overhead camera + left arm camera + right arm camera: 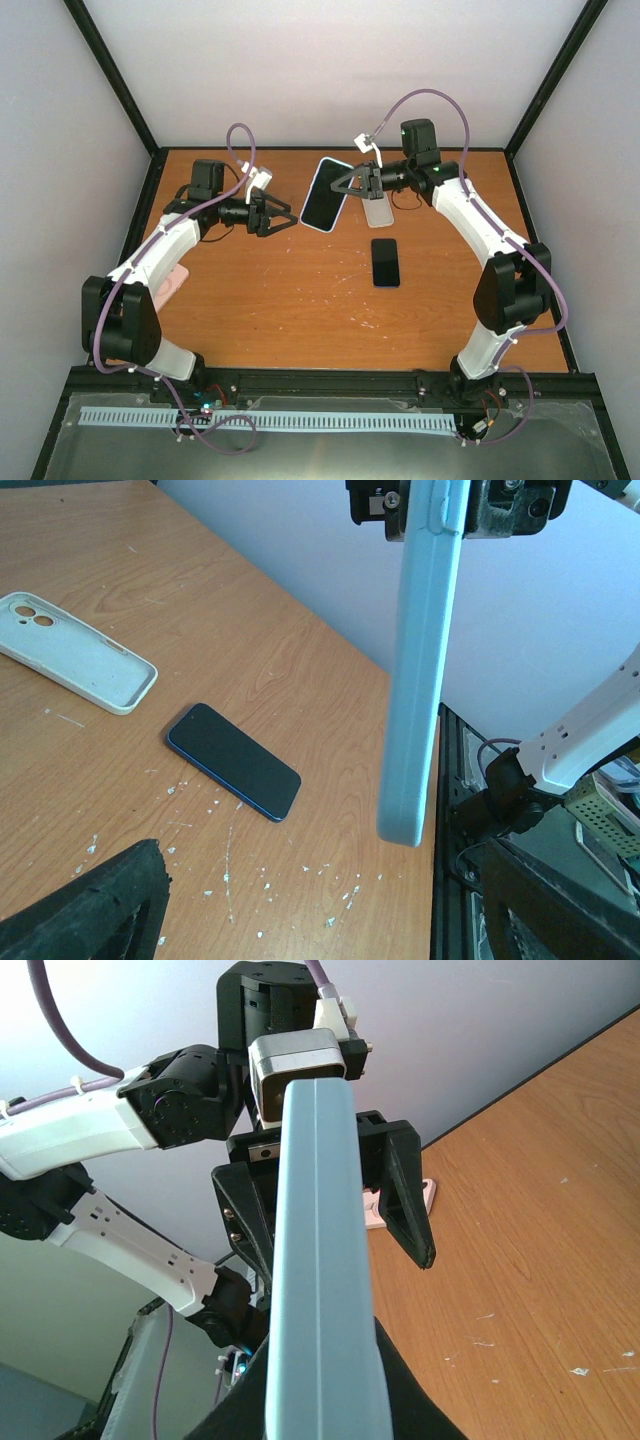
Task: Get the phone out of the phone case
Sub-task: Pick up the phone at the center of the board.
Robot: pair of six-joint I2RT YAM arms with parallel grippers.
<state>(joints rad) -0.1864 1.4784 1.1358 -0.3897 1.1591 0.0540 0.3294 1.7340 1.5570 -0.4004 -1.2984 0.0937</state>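
Observation:
The phone in its light blue phone case (328,195) hangs, screen facing the top camera, above the back of the table, with my right gripper (345,185) shut on its upper end. From the left wrist the case (425,660) is a tall blue slab hanging from the right gripper (455,505). My left gripper (283,224) stands open just left of the case, apart from it, with nothing between its fingers (90,900). In the right wrist view the case (315,1260) fills the middle, and the left gripper's open fingers (410,1200) spread behind it.
A bare dark phone (386,262) lies flat mid-table, also seen as a bare dark phone (235,762). An empty white case (378,208) lies behind it, showing as a white case (75,652). A pink object (172,283) sits by the left arm. Black frame rails (330,380) border the table.

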